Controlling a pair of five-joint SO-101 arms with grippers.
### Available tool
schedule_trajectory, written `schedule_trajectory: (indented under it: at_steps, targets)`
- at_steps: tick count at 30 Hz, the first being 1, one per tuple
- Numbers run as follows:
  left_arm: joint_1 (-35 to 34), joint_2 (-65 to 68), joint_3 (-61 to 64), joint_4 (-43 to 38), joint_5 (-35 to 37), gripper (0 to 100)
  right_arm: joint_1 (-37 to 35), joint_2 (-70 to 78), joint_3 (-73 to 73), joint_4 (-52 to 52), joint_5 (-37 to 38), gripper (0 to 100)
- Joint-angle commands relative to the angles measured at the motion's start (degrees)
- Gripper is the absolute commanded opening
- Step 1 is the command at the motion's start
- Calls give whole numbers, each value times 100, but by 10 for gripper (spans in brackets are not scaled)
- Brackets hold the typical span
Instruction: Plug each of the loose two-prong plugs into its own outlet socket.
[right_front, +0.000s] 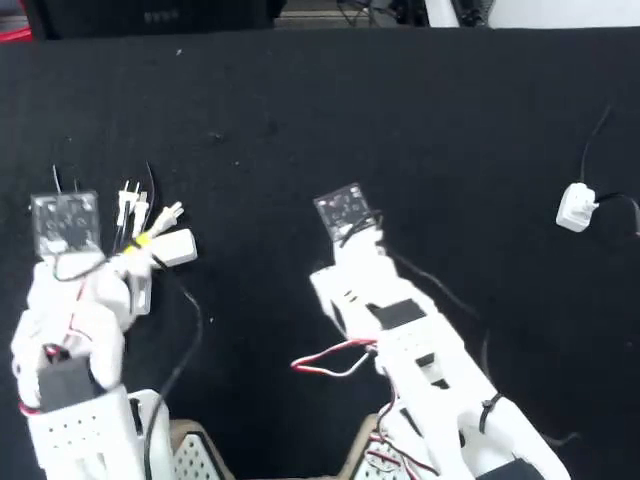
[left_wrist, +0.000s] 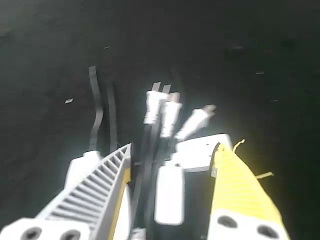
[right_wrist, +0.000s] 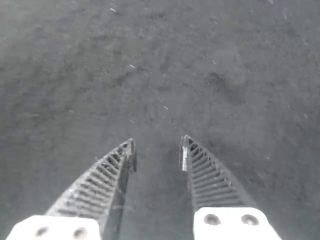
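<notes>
Plugs (left_wrist: 170, 112), 3 white ones on black cords, lie on the black table (right_front: 420, 100) just ahead of the left gripper (left_wrist: 171, 146). Its white and yellow fingers stand apart, astride a white block (left_wrist: 169, 192) and the cords. The right gripper (right_wrist: 157, 146) hovers at mid-table, fingers parted over bare cloth. Well off to the right lies a white adapter (right_front: 574, 208) with its own black cord.

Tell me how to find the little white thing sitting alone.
Start at the black table and go to its right side. A small white block lies there with a thin black cord. Unlike the plugs bunched at the left claw, it has nothing beside it.
</notes>
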Motion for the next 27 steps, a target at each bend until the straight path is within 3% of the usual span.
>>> schedule_trajectory:
  at_steps: [1, 15, 20, 27]
  targets:
    - [-752, 1723, -1209, 18, -484, 266, -79, 31, 4, -167, 62, 138]
    - [-2316, 7262, -5947, 2426, -2690, 266, -70, 40, 4, -167, 62, 138]
    - [-2334, 8571, -6554, 2822, -3077, 264, -70, 48, 4, -176, 62, 138]
    - [-2510, 9600, -6809, 2488, -3323, 263, -70, 48, 4, -176, 62, 138]
